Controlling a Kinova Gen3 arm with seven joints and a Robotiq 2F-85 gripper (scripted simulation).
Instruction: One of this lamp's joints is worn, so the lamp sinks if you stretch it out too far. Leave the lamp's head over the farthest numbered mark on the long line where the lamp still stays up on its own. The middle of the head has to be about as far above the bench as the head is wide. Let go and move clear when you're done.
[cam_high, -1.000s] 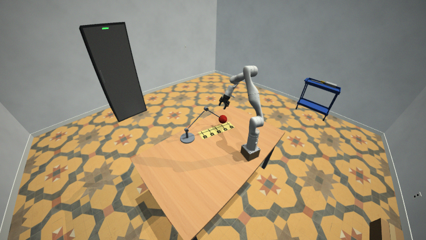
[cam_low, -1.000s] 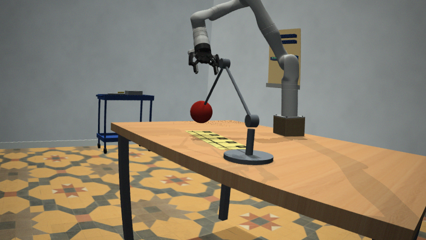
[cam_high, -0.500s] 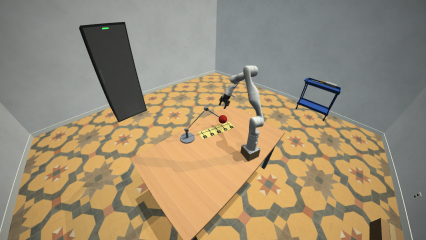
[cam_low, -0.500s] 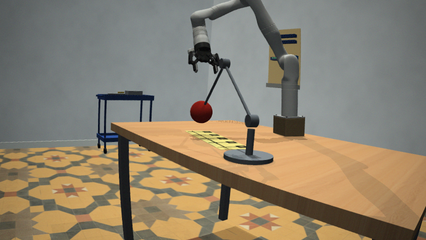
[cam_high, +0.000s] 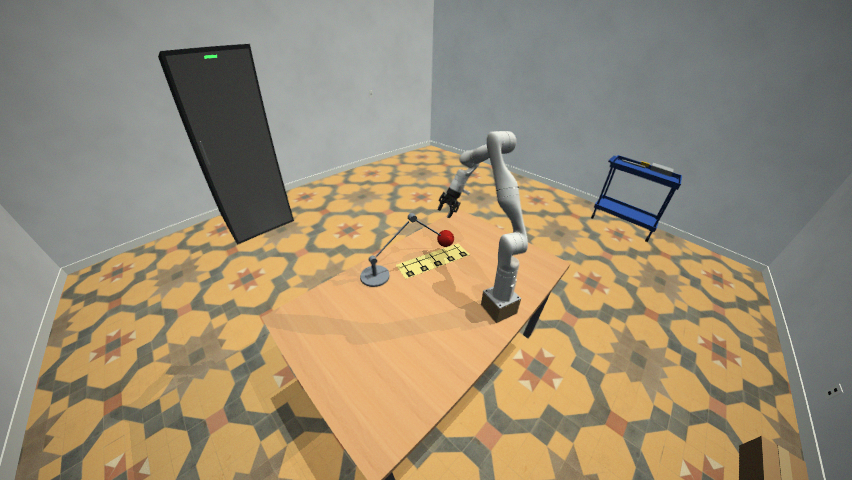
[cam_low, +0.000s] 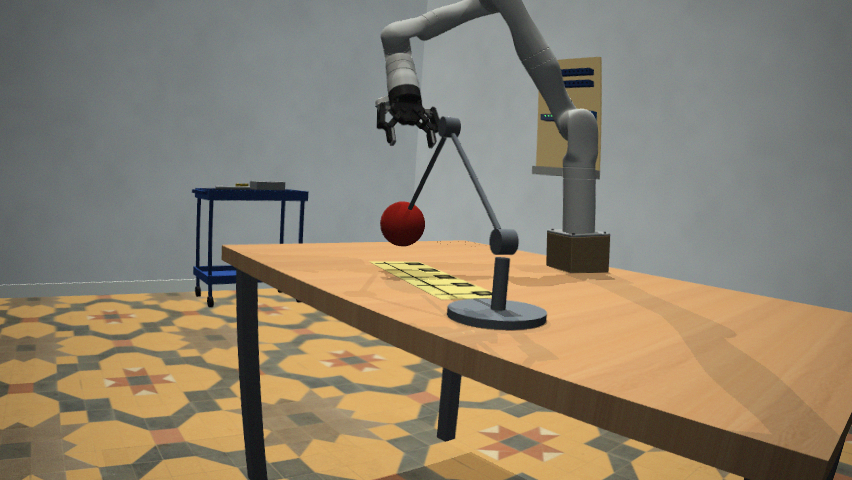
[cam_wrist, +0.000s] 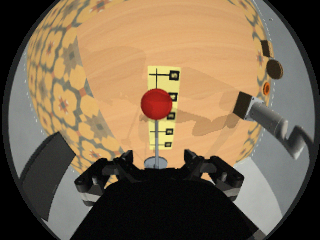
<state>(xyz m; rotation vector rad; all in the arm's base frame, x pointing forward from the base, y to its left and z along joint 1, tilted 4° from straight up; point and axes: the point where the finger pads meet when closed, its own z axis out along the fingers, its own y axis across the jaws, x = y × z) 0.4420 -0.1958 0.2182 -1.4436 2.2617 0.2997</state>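
The lamp's red ball head (cam_high: 445, 238) (cam_low: 402, 224) (cam_wrist: 156, 104) hangs clear above the bench over the outer part of the yellow numbered strip (cam_high: 430, 264) (cam_low: 445, 293) (cam_wrist: 165, 85). In the wrist view it hides part of the long line near marks 3 and 4; the exact mark under it is unclear. The lamp's elbow joint (cam_high: 411, 218) (cam_low: 450, 126) is raised and bent; its lower joint (cam_high: 373, 260) (cam_low: 503, 240) sits above the round grey base (cam_high: 381, 279) (cam_low: 465, 314). My gripper (cam_high: 445, 212) (cam_low: 411, 143) (cam_wrist: 158, 155) is open and empty, above the head, near elbow height.
The wooden bench (cam_high: 381, 369) (cam_low: 655, 333) carries the lamp, strip and the arm's base block (cam_high: 500, 307) (cam_low: 578, 251). The strip's low-numbered end is nearest the lamp base. A blue trolley (cam_high: 626, 209) (cam_low: 253, 194) and a dark door (cam_high: 229, 143) stand away from the bench.
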